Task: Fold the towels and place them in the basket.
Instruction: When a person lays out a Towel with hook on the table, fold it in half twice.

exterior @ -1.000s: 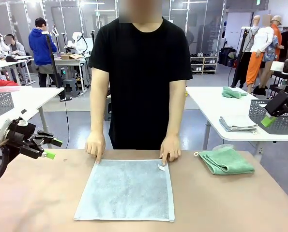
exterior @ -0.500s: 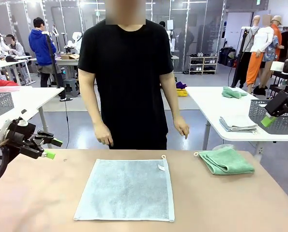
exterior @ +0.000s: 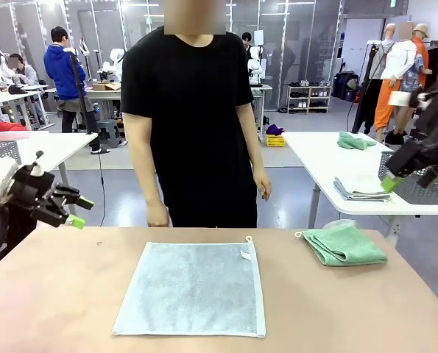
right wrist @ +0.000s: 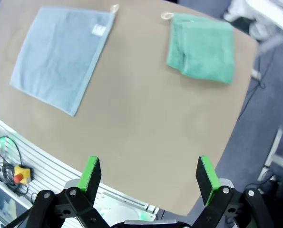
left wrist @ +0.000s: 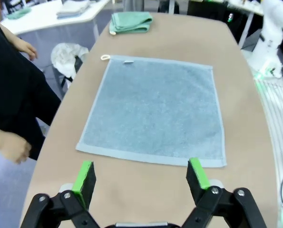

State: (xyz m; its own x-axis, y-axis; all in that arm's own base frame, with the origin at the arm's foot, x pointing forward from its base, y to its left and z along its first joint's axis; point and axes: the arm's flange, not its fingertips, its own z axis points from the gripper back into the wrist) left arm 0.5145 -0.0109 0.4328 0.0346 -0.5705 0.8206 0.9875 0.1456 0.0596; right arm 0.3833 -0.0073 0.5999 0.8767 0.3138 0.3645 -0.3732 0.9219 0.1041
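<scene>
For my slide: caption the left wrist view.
Open left hand faces a flat grey-blue towel; folded green towel beyond.

spread towel (exterior: 191, 288): lay flat on the table (exterior: 71, 294).
folded towel (exterior: 344, 245): lay right of the spread towel, apart from it.
person (exterior: 189, 125): stood behind the spread towel.

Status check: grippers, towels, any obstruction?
Left gripper open, right gripper open, nothing held. Grey-blue towel flat, unfolded, mid-table; green towel folded, far right. Person at far edge, hands off table; path clear.
</scene>
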